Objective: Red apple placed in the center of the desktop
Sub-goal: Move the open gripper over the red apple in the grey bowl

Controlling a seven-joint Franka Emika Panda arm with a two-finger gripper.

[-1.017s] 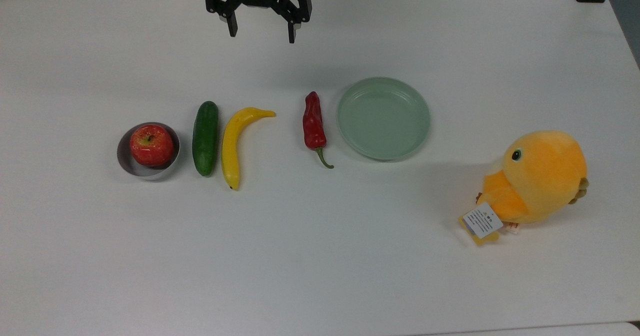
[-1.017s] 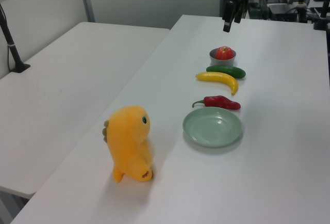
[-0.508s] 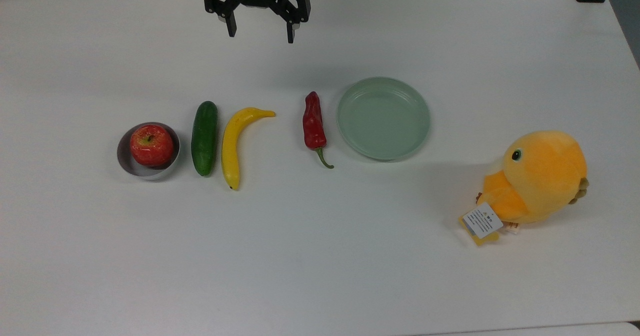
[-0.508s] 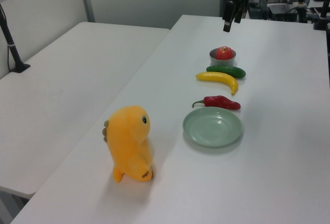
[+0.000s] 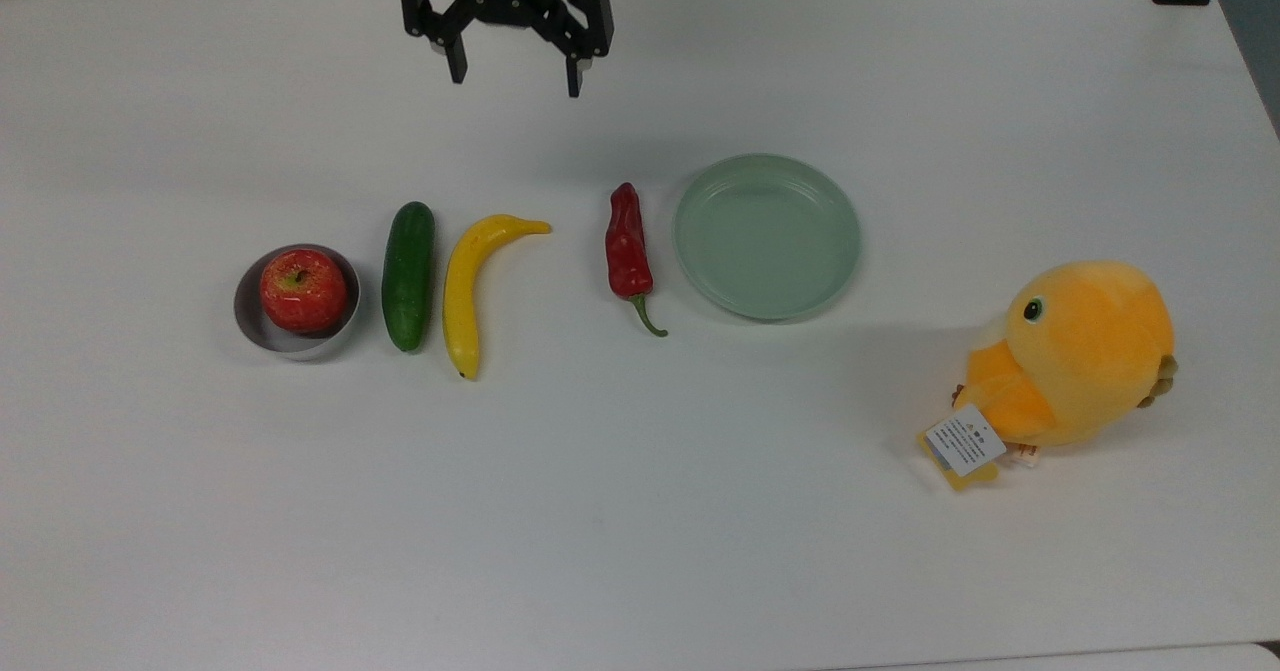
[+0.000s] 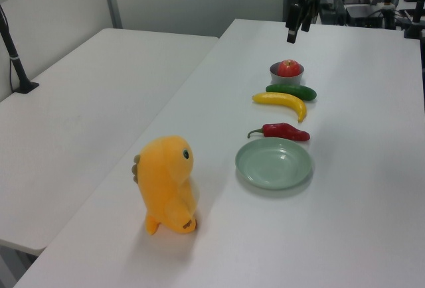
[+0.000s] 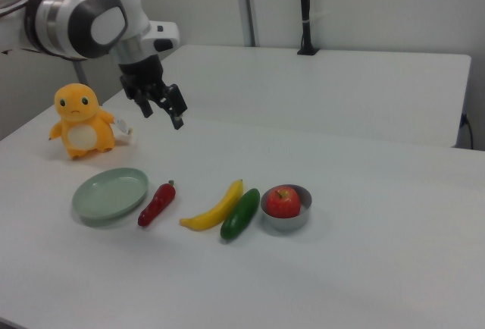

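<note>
1. Red apple (image 5: 303, 290): sat inside a small grey bowl (image 5: 252, 326), at the end of a row of items on the white counter (image 5: 640, 511).
2. Row beside the bowl, in order outward from it: green cucumber (image 5: 409, 275) just beside it, yellow banana (image 5: 470, 291), red chili pepper (image 5: 627, 247), pale green plate (image 5: 767, 235). Orange plush toy (image 5: 1080, 356) stood well apart, beyond the plate.
3. Gripper (image 5: 511, 76): hung in the air behind the row, well apart from the bowl; jaws spread wide, holding nothing.
4. Task status, by judgement: not begun; apple ungrasped.
5. Risks: the bowl wall left little room beside the apple, so descending jaws might strike the rim and tip or drag the bowl; glossy round fruit might slip; the near cucumber might be knocked.
</note>
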